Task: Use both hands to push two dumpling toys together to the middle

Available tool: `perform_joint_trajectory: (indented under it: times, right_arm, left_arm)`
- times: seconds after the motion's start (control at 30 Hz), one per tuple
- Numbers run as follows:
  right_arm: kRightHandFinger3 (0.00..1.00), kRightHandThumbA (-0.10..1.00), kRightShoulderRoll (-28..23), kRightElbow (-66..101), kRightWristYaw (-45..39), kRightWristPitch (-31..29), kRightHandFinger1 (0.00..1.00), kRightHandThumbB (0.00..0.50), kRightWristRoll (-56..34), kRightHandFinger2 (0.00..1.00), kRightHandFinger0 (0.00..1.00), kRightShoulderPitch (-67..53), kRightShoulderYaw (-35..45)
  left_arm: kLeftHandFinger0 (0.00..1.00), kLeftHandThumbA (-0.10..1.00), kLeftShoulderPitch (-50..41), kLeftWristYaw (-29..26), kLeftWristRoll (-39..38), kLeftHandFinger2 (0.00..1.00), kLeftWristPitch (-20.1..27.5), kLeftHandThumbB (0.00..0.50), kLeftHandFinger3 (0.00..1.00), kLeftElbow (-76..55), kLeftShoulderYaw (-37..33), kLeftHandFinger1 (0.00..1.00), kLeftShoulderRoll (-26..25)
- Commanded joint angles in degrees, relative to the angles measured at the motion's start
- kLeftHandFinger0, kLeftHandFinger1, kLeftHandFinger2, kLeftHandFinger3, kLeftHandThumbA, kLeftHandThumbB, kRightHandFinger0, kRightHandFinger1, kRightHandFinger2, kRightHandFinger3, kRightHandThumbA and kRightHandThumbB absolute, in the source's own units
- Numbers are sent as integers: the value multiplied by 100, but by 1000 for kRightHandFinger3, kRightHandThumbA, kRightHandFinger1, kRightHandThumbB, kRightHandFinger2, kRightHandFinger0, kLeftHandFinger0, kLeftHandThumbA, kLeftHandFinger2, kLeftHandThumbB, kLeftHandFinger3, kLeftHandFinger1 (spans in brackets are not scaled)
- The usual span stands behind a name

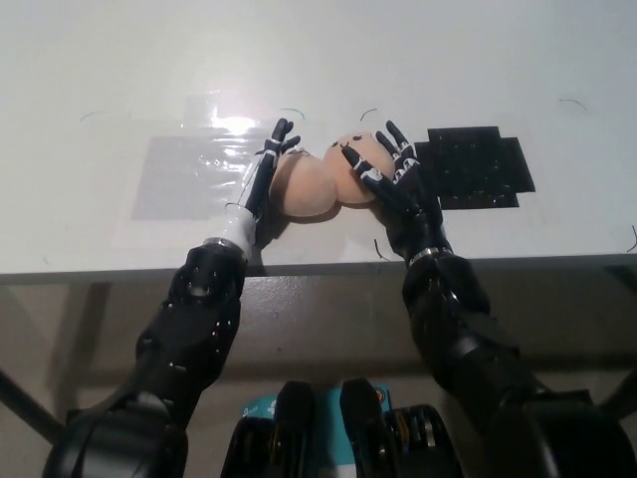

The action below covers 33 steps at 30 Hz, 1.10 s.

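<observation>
From my head camera I see the two dumpling toys pressed against each other near the front edge of the white tabletop (pixel 328 50), about midway between my arms. The left dumpling toy (pixel 305 185) is a plain peach-coloured mound; the right dumpling toy (pixel 356 169) sits just behind and beside it, touching it, with a small drawn face on its top.

My left robot hand (pixel 262 177) lies flat against the outer side of the left toy, fingers straight and apart — holding nothing, only pressing. My right robot hand (pixel 390 176) is spread over the outer side of the right toy, fingers splayed across its surface rather than clamped around it.

A clear taped patch (pixel 189 174) lies to the left of the toys, and a black mat (pixel 478 164) lies to their right, just beyond the right robot hand.
</observation>
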State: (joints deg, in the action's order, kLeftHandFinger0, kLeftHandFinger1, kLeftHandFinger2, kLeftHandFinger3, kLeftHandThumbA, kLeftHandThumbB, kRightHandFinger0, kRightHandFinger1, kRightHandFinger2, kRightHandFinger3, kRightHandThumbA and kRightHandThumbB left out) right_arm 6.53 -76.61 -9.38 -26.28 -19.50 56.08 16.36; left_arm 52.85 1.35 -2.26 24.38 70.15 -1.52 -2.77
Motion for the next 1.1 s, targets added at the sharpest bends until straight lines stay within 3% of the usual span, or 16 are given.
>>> perform_joint_trajectory:
  times: [0.0,0.1,0.3,0.47,0.57,0.7,0.83,1.07]
  right_arm:
    - [1000,1000,75,157,98,-65,1000,155,318,1000,1000,360,-240]
    - [1000,1000,-68,197,326,-65,1000,188,485,1000,1000,373,-376]
    - [1000,1000,-477,384,671,-65,1000,269,907,1000,1000,352,-791]
    - [1000,1000,-769,779,834,-65,1000,209,1135,1000,1000,277,-973]
    - [1000,1000,-829,832,590,-65,1000,214,916,1000,1000,334,-834]
    - [1000,1000,-909,848,497,-65,1000,230,792,1000,1000,344,-740]
    - [1000,1000,-947,861,433,-65,1000,201,755,1000,1000,366,-654]
    - [1000,1000,-952,886,514,-65,1000,216,829,1000,1000,337,-596]
  left_arm:
    - [1000,1000,302,-71,204,1000,-120,397,1000,-45,-101,1000,25]
    - [1000,1000,314,-100,270,1000,-82,418,1000,-43,-147,1000,-88]
    - [1000,1000,346,-109,480,1000,134,409,1000,-26,-305,1000,-416]
    - [1000,1000,377,70,578,1000,254,335,1000,-28,-436,1000,-746]
    - [1000,1000,402,214,514,1000,254,323,1000,-79,-419,1000,-901]
    - [1000,1000,461,269,560,1000,217,324,1000,-114,-444,1000,-1039]
    - [1000,1000,485,309,568,1000,179,333,1000,-142,-433,1000,-1103]
    - [1000,1000,495,260,656,1000,239,389,1000,-195,-438,1000,-1190]
